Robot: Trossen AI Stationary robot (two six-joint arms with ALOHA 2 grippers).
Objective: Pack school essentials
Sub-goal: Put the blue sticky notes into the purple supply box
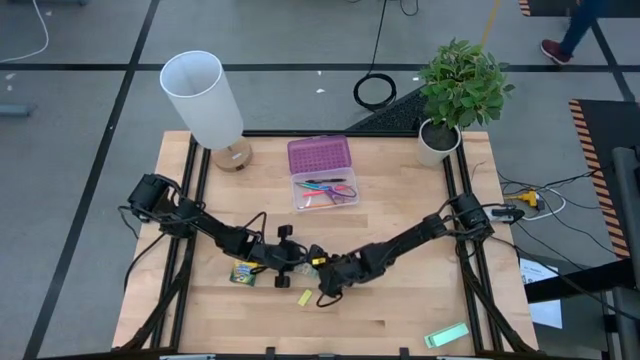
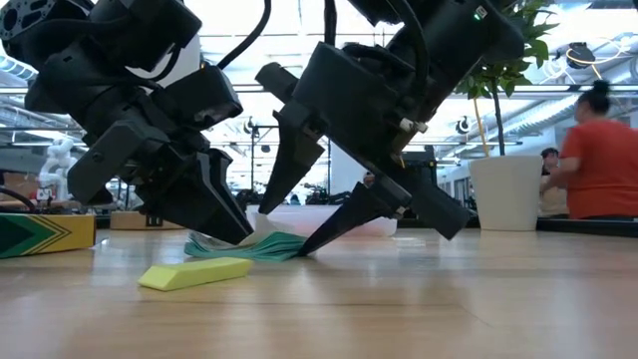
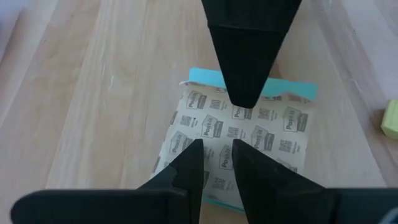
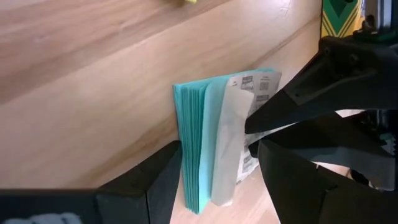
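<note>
The small teal-edged packet [image 3: 249, 134] lies flat on the table between my two grippers, its printed wrapper on top. My left gripper [image 3: 216, 152] comes at it from the table's left, its fingers almost together on the wrapper. My right gripper [image 4: 217, 186] comes from the right and stands open, with the packet's teal stack [image 4: 193, 149] between its fingers. The tiny yellow block [image 1: 306, 297] lies just in front of them. The yellow-green crayon box [image 1: 243, 272] lies to the left. My left gripper has its two fingertips a little apart over the packet's loose printed wrapper [image 4: 244, 155], slanting down from the table's left. The packet stays flat on the table [image 2: 264, 246]. My right gripper has its lower fingertip [image 2: 317, 239] at table level against the packet's right edge [image 2: 295, 247], slanting down from the right. Its upper finger [image 2: 289, 150] stands raised above the packet, apart from it.
An open purple pencil case [image 1: 320, 172] with stationery inside lies at the far middle. A white lamp [image 1: 205, 95] stands at the far left, a potted plant [image 1: 458, 95] at the far right. A pale green flat block [image 1: 447, 335] lies at the near right edge. A person [image 2: 598, 160] sits beyond the table.
</note>
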